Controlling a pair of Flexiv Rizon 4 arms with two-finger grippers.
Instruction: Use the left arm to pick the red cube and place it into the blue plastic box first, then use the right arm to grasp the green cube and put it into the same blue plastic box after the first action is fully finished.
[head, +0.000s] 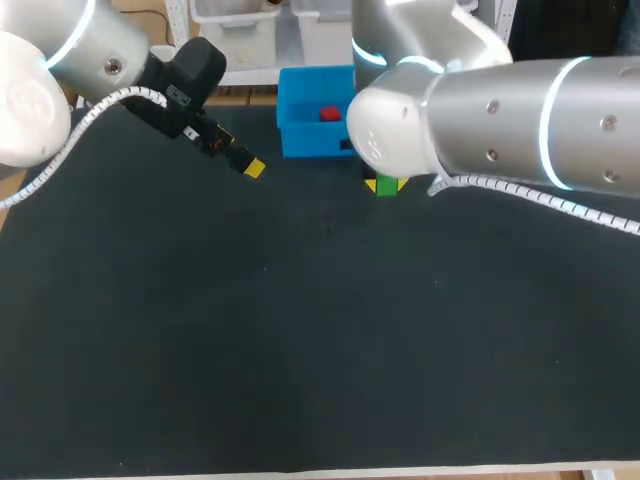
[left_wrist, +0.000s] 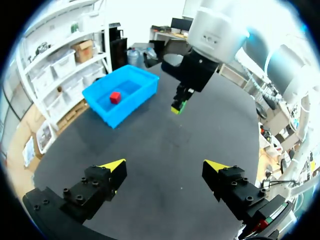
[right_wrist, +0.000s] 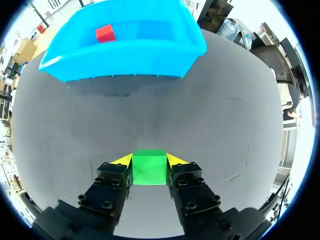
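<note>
The red cube (head: 330, 114) (left_wrist: 115, 97) (right_wrist: 105, 33) is seen lying inside the blue plastic box (head: 300, 140) (left_wrist: 107, 112) (right_wrist: 125, 62), which is set at the far edge of the black table (head: 300, 350), near the middle of that edge. The green cube (right_wrist: 149, 168) (head: 386, 186) (left_wrist: 180, 105) is gripped by the right gripper (right_wrist: 149, 159) (left_wrist: 178, 106) — both yellow-tipped fingers are pressed against its opposite sides. It is held just short of the box's near wall, with a band of black surface between cube and box. Whether the cube is resting on the table or lifted off it cannot be told. In the head view the right arm (head: 500, 120) is brought in from the right, and part of the box's right side is hidden behind its joint; only a bit of green and yellow is shown below it. The left gripper (left_wrist: 164, 167) (head: 250, 168) is spread wide with nothing between its fingers — it hangs to the left of the box, apart from it. A broad stretch of table surface is seen between the left gripper, the box and the right gripper, and a wider one runs from both arms down to the table's near edge.
</note>
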